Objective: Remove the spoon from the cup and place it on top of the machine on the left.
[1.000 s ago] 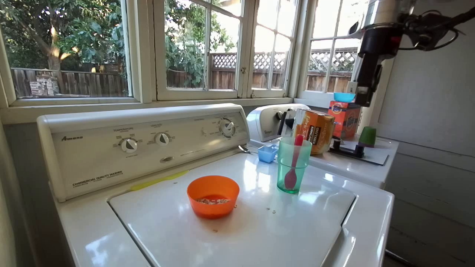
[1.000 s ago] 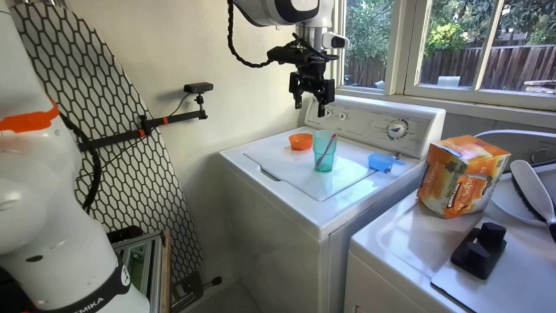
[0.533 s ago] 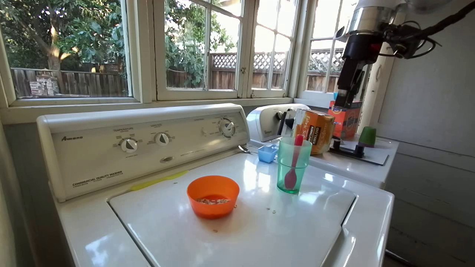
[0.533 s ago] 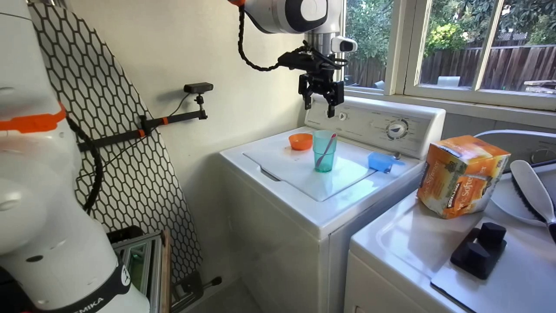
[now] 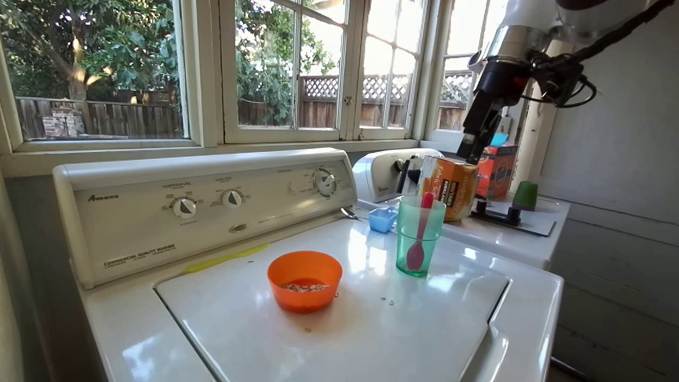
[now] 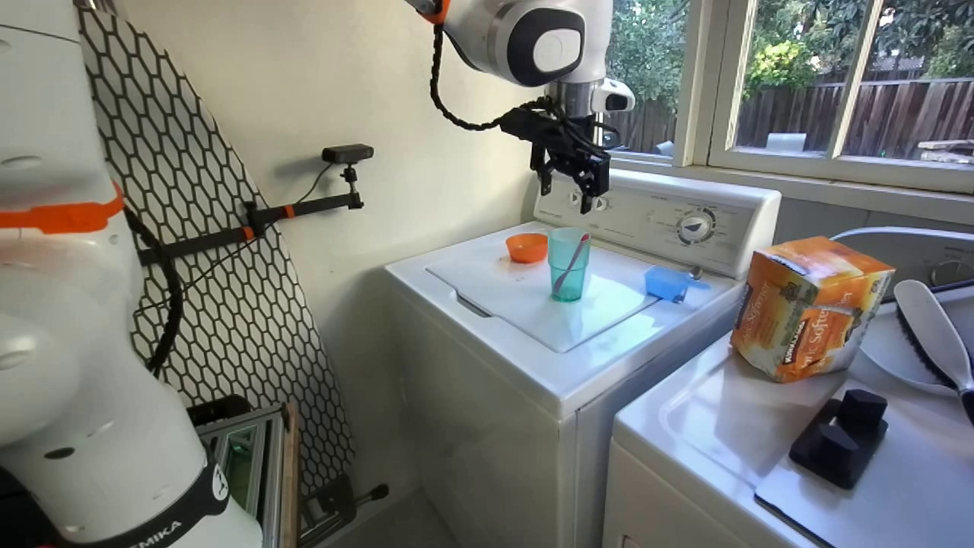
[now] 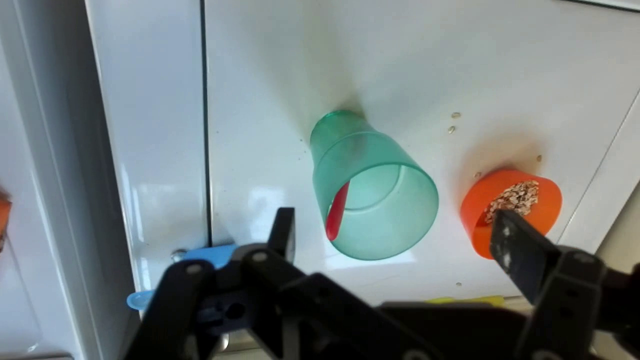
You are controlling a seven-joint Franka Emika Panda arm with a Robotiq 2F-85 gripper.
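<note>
Arm: swung leftward and a little lower in an exterior view since the earlier frame, now leaning more.
Washer: white, fitted with round knobs on a raised back panel; glossy on top, serving as surface for smaller things.
Neighbouring appliance: also white, standing just beside the washer.
Softener box: mostly orange, resting on the neighbouring appliance.
Gripper: in the air over the surface, pointing down at a slant, with fingers spread well apart.
Cup: translucent teal, upright on the surface; framed between the fingers in the wrist view.
Bowl: orange, shallow, on the surface near the cup.
Scoop: light blue, on the surface near the back panel.
Spoon: pink-red, still inside the cup, leaning with broad end at the bottom and handle up at the rim.
Flakes: pale, heaped in the bowl, a few scattered on the surface close by.
</note>
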